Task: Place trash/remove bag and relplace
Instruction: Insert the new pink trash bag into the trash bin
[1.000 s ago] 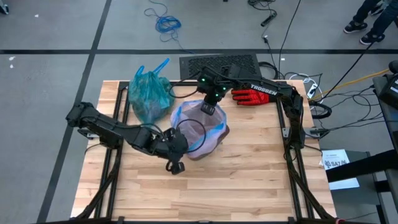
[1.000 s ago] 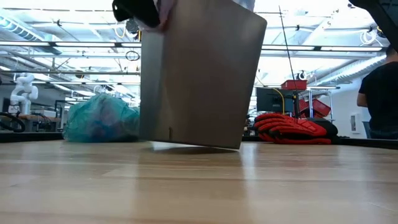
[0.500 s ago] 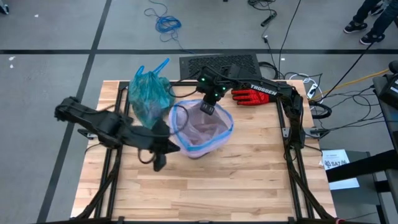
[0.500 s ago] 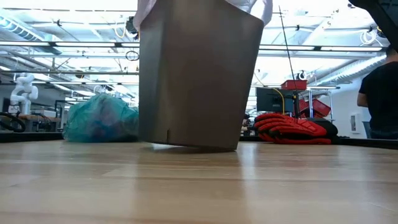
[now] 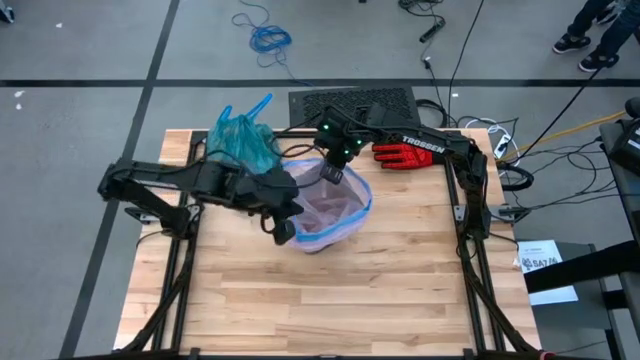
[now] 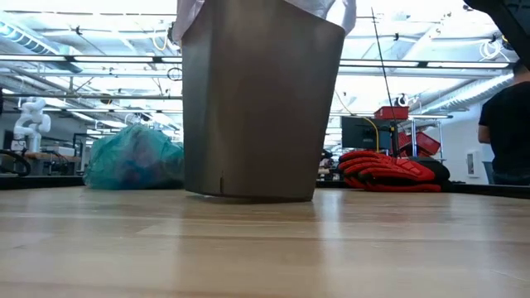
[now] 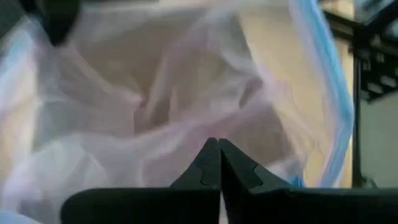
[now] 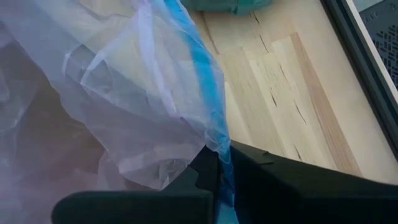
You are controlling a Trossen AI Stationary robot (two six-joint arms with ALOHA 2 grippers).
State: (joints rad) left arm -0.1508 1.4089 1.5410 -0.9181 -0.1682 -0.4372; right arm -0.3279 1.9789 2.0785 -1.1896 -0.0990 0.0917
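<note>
A grey bin (image 6: 261, 108) stands flat on the table, lined with a pale pink bag (image 5: 335, 205) that has a blue strip along its mouth. My right gripper (image 5: 333, 175) is at the bin's far rim, shut on that bag's edge. My left gripper (image 5: 283, 230) is shut above the bin's near left rim. In its wrist view its tips (image 7: 219, 158) point into the pink bag (image 7: 155, 106) with nothing between them. The teal bag (image 5: 240, 150) sits full on its bottom at the table's far left, handles up. The trash is hidden. My right gripper pinches the pink bag's mouth edge at its blue strip (image 8: 217, 140) between its two fingers. The fingers slant down from the far side. The film spreads slack from the hold over the bin's far rim. One layer or several, I cannot tell.
A red glove (image 5: 400, 153) lies at the far right of the table. A black grille (image 5: 352, 102) lies beyond the far edge. A person (image 6: 505, 124) stands in the room to the right. Bare wood (image 5: 330, 300) fills the table's near half.
My left gripper, shut throughout, has risen higher above the table near the bin and gone toward the far edge, ending over the bin's near left rim. The bin, tipped a second ago, now stands flat. The pink bag's mouth has spread rounder.
</note>
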